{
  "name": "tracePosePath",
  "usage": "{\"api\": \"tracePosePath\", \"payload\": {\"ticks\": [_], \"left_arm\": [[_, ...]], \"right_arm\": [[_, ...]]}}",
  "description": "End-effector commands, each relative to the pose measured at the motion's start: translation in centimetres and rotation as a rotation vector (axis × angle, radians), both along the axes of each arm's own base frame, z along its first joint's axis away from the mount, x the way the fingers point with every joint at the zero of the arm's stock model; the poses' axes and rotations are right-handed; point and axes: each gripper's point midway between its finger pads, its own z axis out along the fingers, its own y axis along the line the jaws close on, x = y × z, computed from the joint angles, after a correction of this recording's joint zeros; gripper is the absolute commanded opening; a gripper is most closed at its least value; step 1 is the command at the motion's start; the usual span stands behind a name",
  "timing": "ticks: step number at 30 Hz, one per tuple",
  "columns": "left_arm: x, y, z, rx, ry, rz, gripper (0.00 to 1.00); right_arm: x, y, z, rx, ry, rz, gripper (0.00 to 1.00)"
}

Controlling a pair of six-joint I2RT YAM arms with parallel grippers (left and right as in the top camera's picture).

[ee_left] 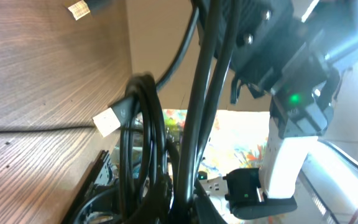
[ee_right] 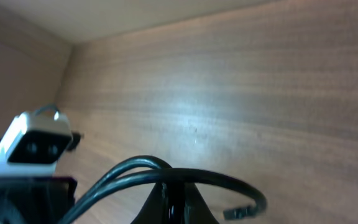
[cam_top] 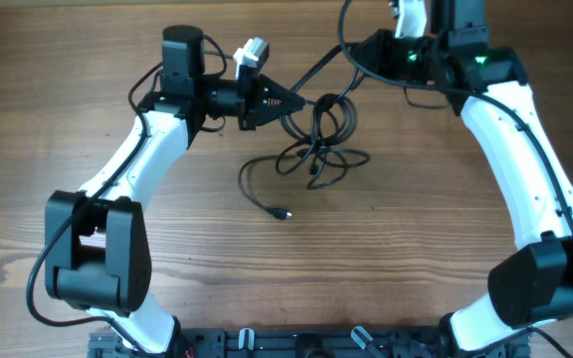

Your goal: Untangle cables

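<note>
Cables (cam_top: 318, 149) are hanging bunched in loose loops above wooden table (cam_top: 416, 229), with one small plug end (cam_top: 283, 214) trailing out front. Left gripper (cam_top: 300, 100) is pinching the top of the bunch, fingers looking closed. Right gripper (ee_right: 171, 198) is clamping one strand too, holding it near the far edge.

Overhead: tips of left gripper (cam_top: 288, 101) & right gripper (cam_top: 358, 52) were lost against black cables (cam_top: 318, 149); jaw state unclear. Left wrist view: cables were blurred, cropped at btm. Right wrist view: fingers (ee_right: 173, 204) were dark, cut by btm edge.
</note>
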Motion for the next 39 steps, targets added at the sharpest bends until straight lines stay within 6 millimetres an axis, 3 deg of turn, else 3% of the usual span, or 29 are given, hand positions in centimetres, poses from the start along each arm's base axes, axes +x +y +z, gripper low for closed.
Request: {"api": "tracePosePath", "payload": {"ticks": [1,5,8,10,12,13,15,18,20,21,22,23,24,25,27,29,32,35,39], "left_arm": [[-2.8,-1.0,1.3,-0.067,-0.005,-0.137,0.09],[-4.9,-3.6,1.3,-0.067,-0.003,-0.215,0.09],[-5.6,-4.4,1.3,-0.075,-0.037,-0.242,0.04],[-5.4,-4.2,1.3,-0.074,-0.043,-0.234,0.04],[-4.9,-3.9,1.1,-0.07,-0.062,-0.211,0.04],[-4.3,-3.5,1.0,-0.061,-0.065,-0.187,0.04],[-3.9,-3.2,0.9,-0.057,-0.066,-0.17,0.04],[-4.6,-3.3,1.3,-0.078,-0.059,-0.207,0.04],[-5.1,-3.8,1.2,-0.077,-0.052,-0.223,0.04],[-5.3,-4.1,1.2,-0.078,-0.053,-0.232,0.04],[-5.4,-4.1,1.2,-0.078,-0.053,-0.233,0.04],[-5.2,-4.0,1.3,-0.08,-0.062,-0.228,0.04],[-4.7,-3.7,1.3,-0.08,-0.09,-0.211,0.04],[-4.3,-3.4,1.2,-0.077,-0.108,-0.194,0.04],[-3.7,-2.8,1.2,-0.075,-0.118,-0.171,0.04],[-3.3,-2.2,1.2,-0.097,-0.229,-0.162,0.04],[-3.5,-2.1,1.4,-0.136,-0.396,-0.177,0.04],[-3.5,-2.1,1.5,-0.146,-0.452,-0.178,0.04],[-3.5,-2.1,1.5,-0.122,-0.318,-0.175,0.04]], "right_arm": [[4.3,-5.2,0.7,-0.055,-0.087,-0.209,0.04],[6.1,-4.7,2.9,-0.021,-0.203,-0.215,0.04],[7.0,-5.3,5.8,0.087,-0.272,-0.221,0.06],[5.1,-4.7,7.2,0.281,-0.184,-0.11,0.04],[0.7,-3.2,8.7,0.485,-0.06,0.155,0.04],[-1.4,-2.5,8.3,0.514,-0.013,0.257,0.05],[-1.8,-2.9,6.6,0.466,0.016,0.236,0.04],[2.1,-6.6,3.2,0.235,-0.016,-0.045,0.04],[3.4,-8.6,0.9,0.087,-0.001,-0.201,0.05],[3.2,-9.2,-0.1,0.028,0.02,-0.232,0.12],[2.7,-9.3,-0.9,-0.006,0.043,-0.223,0.48],[1.8,-9.5,-1.8,-0.02,0.094,-0.224,0.76],[1.0,-9.5,-2.2,-0.035,0.124,-0.211,0.88],[0.4,-9.5,-2.4,-0.05,0.136,-0.196,0.94],[-1.1,-9.1,-1.7,-0.064,0.136,-0.15,0.94],[-3.6,-6.0,0.9,-0.018,0.013,0.123,0.92],[-6.2,-3.1,2.1,0.045,-0.047,0.325,0.9],[-7.5,-1.2,1.2,-0.066,-0.146,0.492,0.9],[-5.6,-2.1,-2.0,-0.206,-0.115,0.463,0.87]]}}
